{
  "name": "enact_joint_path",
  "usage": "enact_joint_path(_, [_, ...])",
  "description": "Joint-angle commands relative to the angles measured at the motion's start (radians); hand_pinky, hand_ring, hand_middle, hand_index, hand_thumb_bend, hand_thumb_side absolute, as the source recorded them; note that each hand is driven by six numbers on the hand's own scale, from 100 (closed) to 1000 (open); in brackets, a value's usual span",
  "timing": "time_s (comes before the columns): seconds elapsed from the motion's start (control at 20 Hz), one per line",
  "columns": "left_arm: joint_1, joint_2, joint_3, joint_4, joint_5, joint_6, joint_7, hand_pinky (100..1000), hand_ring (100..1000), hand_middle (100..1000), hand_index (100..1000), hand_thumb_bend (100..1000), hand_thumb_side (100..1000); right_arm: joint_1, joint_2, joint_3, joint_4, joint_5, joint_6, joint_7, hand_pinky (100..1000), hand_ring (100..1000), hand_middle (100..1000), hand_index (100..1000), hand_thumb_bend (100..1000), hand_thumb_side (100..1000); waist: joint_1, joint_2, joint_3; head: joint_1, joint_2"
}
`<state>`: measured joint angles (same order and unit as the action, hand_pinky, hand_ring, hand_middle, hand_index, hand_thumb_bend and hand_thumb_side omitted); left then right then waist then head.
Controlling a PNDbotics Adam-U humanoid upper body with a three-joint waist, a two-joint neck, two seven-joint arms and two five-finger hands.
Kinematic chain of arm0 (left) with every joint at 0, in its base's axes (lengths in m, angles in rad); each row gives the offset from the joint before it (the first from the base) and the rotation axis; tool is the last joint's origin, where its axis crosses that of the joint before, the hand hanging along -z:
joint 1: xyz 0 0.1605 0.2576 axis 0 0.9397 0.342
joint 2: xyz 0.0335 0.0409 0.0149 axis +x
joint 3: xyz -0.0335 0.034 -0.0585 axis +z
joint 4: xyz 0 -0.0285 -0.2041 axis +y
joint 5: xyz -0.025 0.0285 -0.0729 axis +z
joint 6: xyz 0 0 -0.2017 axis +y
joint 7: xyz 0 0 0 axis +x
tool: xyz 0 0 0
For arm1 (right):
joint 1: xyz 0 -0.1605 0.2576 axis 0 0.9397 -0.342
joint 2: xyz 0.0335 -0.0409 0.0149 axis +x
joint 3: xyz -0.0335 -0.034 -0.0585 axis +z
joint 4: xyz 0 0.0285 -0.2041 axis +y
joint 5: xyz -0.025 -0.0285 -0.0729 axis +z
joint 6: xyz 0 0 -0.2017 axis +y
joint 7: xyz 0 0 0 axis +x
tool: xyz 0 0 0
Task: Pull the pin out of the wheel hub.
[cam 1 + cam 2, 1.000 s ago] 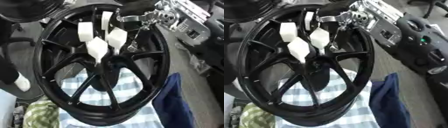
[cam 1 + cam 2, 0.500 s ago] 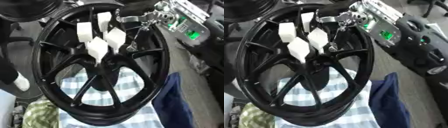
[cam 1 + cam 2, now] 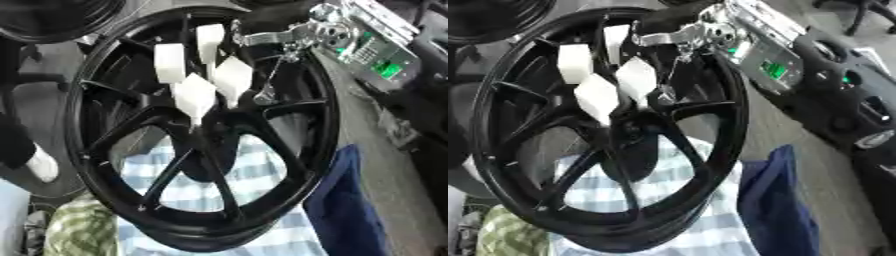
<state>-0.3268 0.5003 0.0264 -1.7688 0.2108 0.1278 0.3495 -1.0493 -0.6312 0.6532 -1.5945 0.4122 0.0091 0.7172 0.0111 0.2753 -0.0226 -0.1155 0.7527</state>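
Checked cloth [image 3: 262, 185] beneath — one black wheel hub [image 3: 197, 135], one robot hand [image 3: 203, 75].

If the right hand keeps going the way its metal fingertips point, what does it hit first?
Probably the nearest white block on the wheel: the right hand comes in from the upper right, its fingertips aimed left toward the white blocks. Depth is unclear, so they may already touch it.

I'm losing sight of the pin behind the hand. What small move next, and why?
Probably shift the right hand slightly aside. It sits over the upper right of the wheel, so the pin is hidden and no grip on it can be confirmed.
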Motion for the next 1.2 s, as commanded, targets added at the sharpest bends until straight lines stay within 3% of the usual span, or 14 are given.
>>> enact_joint_path(0.05, [-0.008, 0.02, 0.003, -0.017, -0.003, 0.0, 0.001, 873, 776, 826, 790, 1000, 551, -0.024, -0.029, -0.031, -0.034, -0.027, 0.015, 0.002, 721, 500, 485, 564, 279, 100, 0.001, -0.018, -0.001, 0.0, -0.011])
enact_joint_path(0.7, [-0.007, 0.024, 0.003, -0.018, -0.005, -0.001, 0.002, 874, 776, 827, 789, 1000, 551, -0.022, -0.063, -0.109, -0.112, -0.111, 0.113, 0.021, 709, 488, 469, 549, 273, 100, 0.0, -0.022, -0.003, -0.001, -0.006])
enact_joint_path(1.2, [-0.008, 0.024, 0.005, -0.019, -0.005, -0.001, 0.003, 875, 776, 828, 789, 1000, 552, 0.01, -0.097, -0.244, -0.194, -0.16, 0.17, -0.023, 709, 486, 465, 547, 266, 100, 0.0, -0.022, -0.003, -0.01, -0.013])
